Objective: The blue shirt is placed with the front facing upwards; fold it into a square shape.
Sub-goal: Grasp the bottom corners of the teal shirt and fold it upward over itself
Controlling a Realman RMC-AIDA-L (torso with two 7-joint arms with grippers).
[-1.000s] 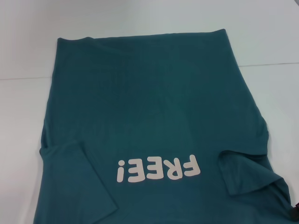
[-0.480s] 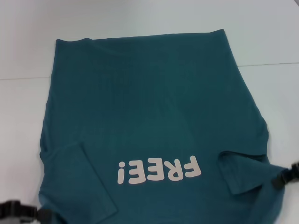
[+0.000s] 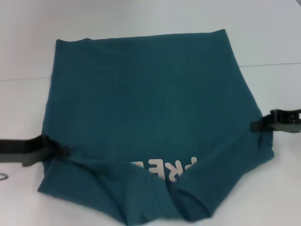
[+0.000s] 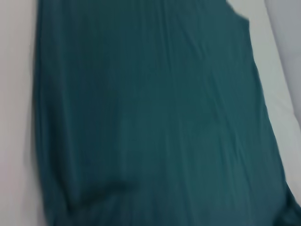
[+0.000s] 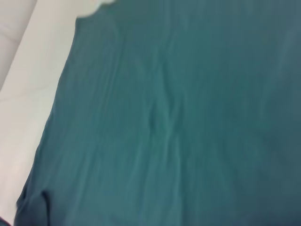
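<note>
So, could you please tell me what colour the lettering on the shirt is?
Cream-white, on the blue shirt; the partly covered lettering shows best in the head view.

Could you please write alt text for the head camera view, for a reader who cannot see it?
The blue shirt lies on a white table, its near edge lifted and folding away from the robot, hiding part of the cream print. The left gripper grips its left edge and the right gripper its right edge.

a dark teal-blue shirt (image 3: 150,108) lies spread on a white desk (image 3: 141,19), its near end lifted and folded over, cream chest lettering (image 3: 164,169) partly hidden.
</note>
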